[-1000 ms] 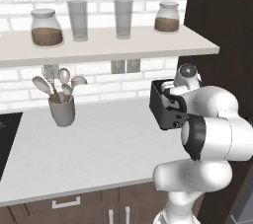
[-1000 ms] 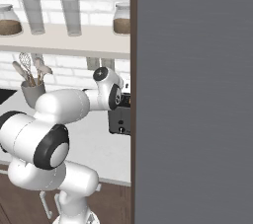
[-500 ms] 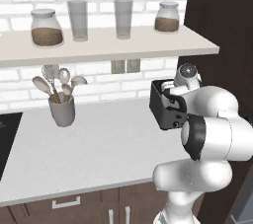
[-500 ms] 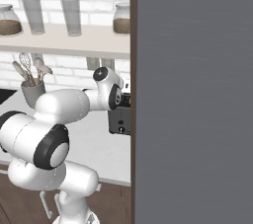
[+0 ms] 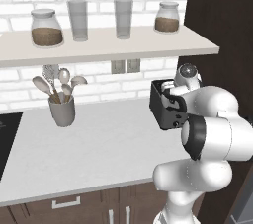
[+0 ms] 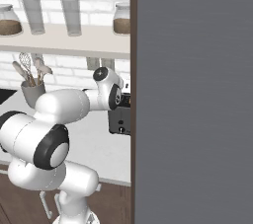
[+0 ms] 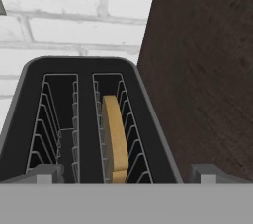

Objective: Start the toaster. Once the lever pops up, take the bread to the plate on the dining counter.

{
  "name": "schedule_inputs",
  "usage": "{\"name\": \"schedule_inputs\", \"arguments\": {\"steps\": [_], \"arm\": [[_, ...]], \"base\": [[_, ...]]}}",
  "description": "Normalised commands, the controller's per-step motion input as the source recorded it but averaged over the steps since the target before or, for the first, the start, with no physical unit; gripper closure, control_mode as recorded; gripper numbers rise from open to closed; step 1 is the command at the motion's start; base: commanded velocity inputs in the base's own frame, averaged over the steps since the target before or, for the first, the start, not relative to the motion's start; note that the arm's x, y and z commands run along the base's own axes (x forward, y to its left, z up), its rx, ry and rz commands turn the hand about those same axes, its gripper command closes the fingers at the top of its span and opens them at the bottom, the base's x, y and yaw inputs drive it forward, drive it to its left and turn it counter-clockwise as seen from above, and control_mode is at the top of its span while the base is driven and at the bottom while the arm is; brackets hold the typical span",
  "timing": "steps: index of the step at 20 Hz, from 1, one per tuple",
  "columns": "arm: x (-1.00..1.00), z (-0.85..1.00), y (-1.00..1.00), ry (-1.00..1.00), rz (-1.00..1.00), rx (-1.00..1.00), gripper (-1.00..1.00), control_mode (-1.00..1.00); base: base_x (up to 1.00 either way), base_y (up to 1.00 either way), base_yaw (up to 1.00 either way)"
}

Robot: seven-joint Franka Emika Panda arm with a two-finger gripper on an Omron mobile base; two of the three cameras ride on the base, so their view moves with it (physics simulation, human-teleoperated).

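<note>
Now | toaster (image 7: 79, 119): black, boxy, wire-ribbed slots | bread (image 7: 114, 136): tan slab | claw (image 7: 126, 174): released

The toaster (image 5: 165, 107) sits on the worktop (image 5: 99, 144) at its right end, beside a tall cabinet (image 5: 222, 35) and before the brick wall. The bread (image 7: 114, 136) stands in its right slot. A utensil holder (image 5: 62, 110) stands far left, under a shelf (image 5: 104, 45) carrying jars and glasses
</note>
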Motion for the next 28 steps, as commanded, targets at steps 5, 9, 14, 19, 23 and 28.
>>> {"name": "schedule_inputs", "arguments": {"steps": [5,9,14,19,23,28], "arm": [[0.00,0.00,0.00,0.00,0.00,0.00,-1.00,-1.00],[0.00,0.00,0.00,0.00,0.00,0.00,-1.00,-1.00],[0.00,0.00,0.00,0.00,0.00,0.00,-1.00,-1.00],[0.00,0.00,0.00,0.00,0.00,0.00,-1.00,-1.00],[0.00,0.00,0.00,0.00,0.00,0.00,-1.00,-1.00],[0.00,0.00,0.00,0.00,0.00,0.00,-1.00,-1.00]], "base": [[0.00,0.00,0.00],[0.00,0.00,0.00],[0.00,0.00,0.00],[0.00,0.00,0.00],[0.00,0.00,0.00],[0.00,0.00,0.00]]}}
